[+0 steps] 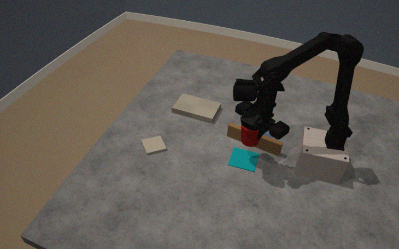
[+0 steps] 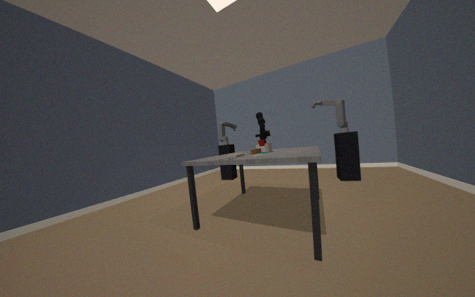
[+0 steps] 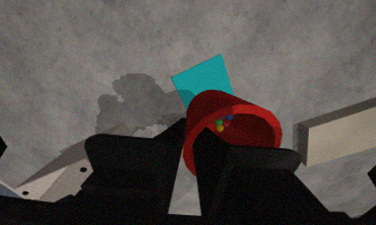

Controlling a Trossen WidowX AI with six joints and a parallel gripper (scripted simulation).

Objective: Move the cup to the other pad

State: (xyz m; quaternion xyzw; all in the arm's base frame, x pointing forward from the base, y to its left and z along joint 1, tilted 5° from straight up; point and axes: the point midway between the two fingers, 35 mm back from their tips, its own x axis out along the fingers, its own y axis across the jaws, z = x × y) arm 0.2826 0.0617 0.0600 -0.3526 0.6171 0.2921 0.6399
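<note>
My gripper [image 1: 259, 127] [image 3: 188, 122] is shut on the wall of the red cup [image 1: 250, 136] [image 2: 261, 142] [image 3: 200, 106] and holds it in the air. Several small coloured marbles [image 3: 221, 123] lie inside the cup. The teal pad [image 1: 241, 159] [image 3: 205, 76] lies flat on the table; in the wrist view the cup covers its near corner. In the top view the cup overlaps the low wooden barrier [image 1: 271, 146] [image 2: 254, 151], and its base shows just above the teal pad's far edge. The blue pad [image 1: 268, 134] shows only as a sliver behind the barrier.
A thick cream slab [image 1: 196, 106] [image 3: 350, 135] lies beyond the barrier's left end. A smaller cream tile [image 1: 153, 144] lies left of the teal pad. The pale box [image 1: 318, 166] [image 3: 62, 183] under the arm's base stands to the right in the top view.
</note>
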